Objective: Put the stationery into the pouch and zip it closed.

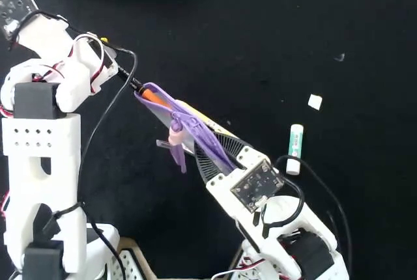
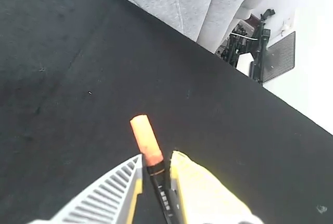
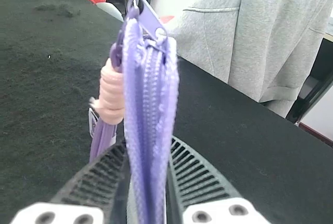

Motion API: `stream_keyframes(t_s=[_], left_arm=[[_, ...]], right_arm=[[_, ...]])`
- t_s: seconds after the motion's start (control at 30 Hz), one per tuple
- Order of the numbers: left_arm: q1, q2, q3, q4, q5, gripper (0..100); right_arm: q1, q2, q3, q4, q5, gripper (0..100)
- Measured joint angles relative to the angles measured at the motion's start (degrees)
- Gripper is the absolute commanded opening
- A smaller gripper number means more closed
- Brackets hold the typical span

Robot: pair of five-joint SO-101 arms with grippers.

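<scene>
A purple zip pouch [image 1: 189, 127] is held edge-up above the black table, with my right gripper [image 1: 212, 150] shut on its lower end. The right wrist view shows the pouch [image 3: 148, 104] clamped between the ribbed fingers [image 3: 195, 174], a pink coiled charm [image 3: 109, 91] hanging at its side. My left gripper [image 2: 155, 169] is shut on a black pen with an orange cap [image 2: 145, 140]. From above, the orange cap [image 1: 153, 96] meets the pouch's upper end, beyond the left gripper [image 1: 127, 78]. A green-and-white glue stick [image 1: 295, 148] and a small white eraser [image 1: 315, 102] lie on the table at the right.
The black table [image 1: 260, 39] stretches open toward the back and right. A grey fabric-covered shape [image 3: 250, 31] stands beyond the far edge. The right arm's cable [image 1: 319, 182] loops close to the glue stick.
</scene>
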Motion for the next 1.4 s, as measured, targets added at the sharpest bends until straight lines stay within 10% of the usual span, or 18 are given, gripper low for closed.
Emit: stream_keyframes(t_s=[0.63, 0.8, 1.4], left_arm=[[14.07, 0.0, -16.09, 11.87, -4.31, 11], [6.68, 0.0, -16.62, 13.8, -4.04, 25], [-0.62, 0.35, 4.48, -0.62, -1.58, 25]], right_arm=[[0.0, 0.0, 0.35, -0.26, 0.0, 1.1], [0.0, 0.0, 0.35, -0.26, 0.0, 1.1], [0.0, 0.0, 0.35, -0.26, 0.0, 1.1]])
